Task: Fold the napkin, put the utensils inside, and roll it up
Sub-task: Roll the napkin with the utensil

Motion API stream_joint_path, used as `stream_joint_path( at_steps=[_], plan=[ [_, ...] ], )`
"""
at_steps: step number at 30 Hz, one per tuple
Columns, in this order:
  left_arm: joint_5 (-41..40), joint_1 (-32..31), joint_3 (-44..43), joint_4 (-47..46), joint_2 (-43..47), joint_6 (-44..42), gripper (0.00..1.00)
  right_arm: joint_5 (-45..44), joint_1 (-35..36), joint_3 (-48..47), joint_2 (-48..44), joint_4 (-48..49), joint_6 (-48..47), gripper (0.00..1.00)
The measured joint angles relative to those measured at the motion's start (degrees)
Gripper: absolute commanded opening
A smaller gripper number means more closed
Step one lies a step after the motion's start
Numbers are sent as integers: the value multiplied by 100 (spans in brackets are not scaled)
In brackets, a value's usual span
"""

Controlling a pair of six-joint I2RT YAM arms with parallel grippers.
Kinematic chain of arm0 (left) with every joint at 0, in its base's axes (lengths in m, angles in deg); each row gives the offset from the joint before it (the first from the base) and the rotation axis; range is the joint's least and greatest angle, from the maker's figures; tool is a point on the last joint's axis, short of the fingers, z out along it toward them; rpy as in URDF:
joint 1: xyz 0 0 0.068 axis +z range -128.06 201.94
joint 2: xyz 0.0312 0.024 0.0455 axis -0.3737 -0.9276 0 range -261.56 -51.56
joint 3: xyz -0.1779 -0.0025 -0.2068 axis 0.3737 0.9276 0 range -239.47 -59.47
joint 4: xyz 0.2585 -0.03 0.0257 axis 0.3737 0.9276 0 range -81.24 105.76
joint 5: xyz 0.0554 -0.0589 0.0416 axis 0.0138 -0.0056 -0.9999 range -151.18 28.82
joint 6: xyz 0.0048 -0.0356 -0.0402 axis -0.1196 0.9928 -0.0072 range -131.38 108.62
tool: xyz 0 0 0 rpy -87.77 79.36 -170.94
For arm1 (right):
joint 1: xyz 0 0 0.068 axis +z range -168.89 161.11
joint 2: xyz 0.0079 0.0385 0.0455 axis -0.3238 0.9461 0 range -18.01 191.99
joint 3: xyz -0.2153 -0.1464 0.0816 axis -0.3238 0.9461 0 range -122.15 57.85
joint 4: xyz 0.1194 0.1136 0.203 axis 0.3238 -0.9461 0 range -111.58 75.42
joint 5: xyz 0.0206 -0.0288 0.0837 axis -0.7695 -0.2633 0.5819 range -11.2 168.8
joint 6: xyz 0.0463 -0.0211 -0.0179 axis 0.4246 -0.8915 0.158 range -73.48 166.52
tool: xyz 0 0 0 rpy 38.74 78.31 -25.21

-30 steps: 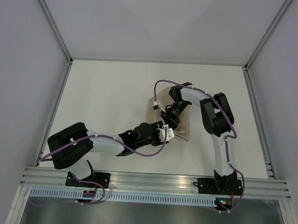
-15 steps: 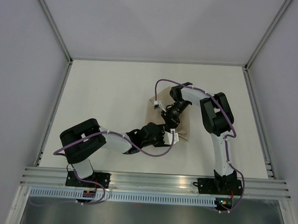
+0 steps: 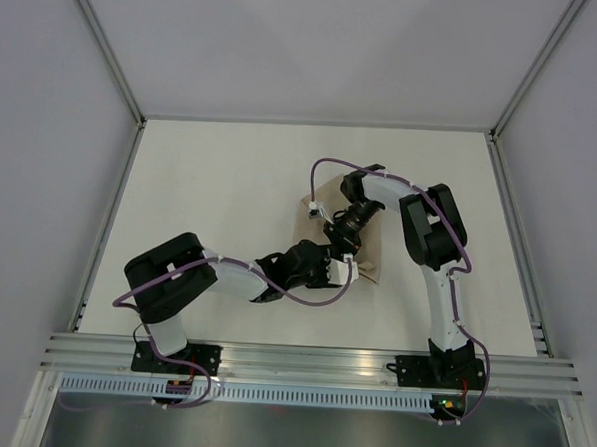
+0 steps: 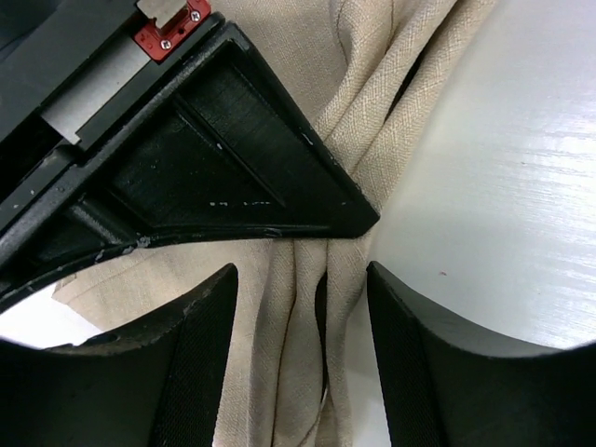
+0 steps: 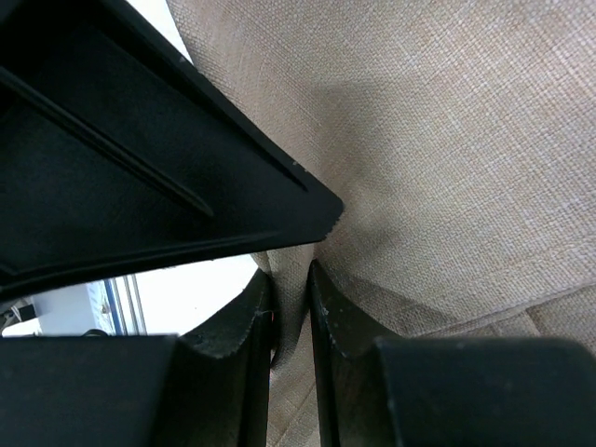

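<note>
Both at napkin [image 4: 410, 84] edge: left jaws astride, right jaws pinching.

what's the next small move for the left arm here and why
Probably close the left end effector: it stands open astride a bunched fold of the napkin, while the right end effector is pinched onto a thin fold. A second grip would likely let both arms handle the cloth.
</note>
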Motion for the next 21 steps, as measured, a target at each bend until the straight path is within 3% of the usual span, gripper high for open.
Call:
stream_joint_path(
  at_steps=[4,14,17,20,21],
  plan=[
    [11,17,-214,258,-105,-55,55,0,-7,-22,15,-26,0,6],
    [291,7,-715,1191,-260,-46,9,-7,-15,-37,33,-52,2,5],
    [424,42,-960,1598,-306,-15,2,-28,-37,-37,33,-72,4,6],
    [643,129,-1241,2024,-369,81,2,-44,-55,-26,26,-74,24,16],
    [715,153,-1298,2124,-378,109,2,-42,-61,-4,11,-55,44,25]
  ],
)
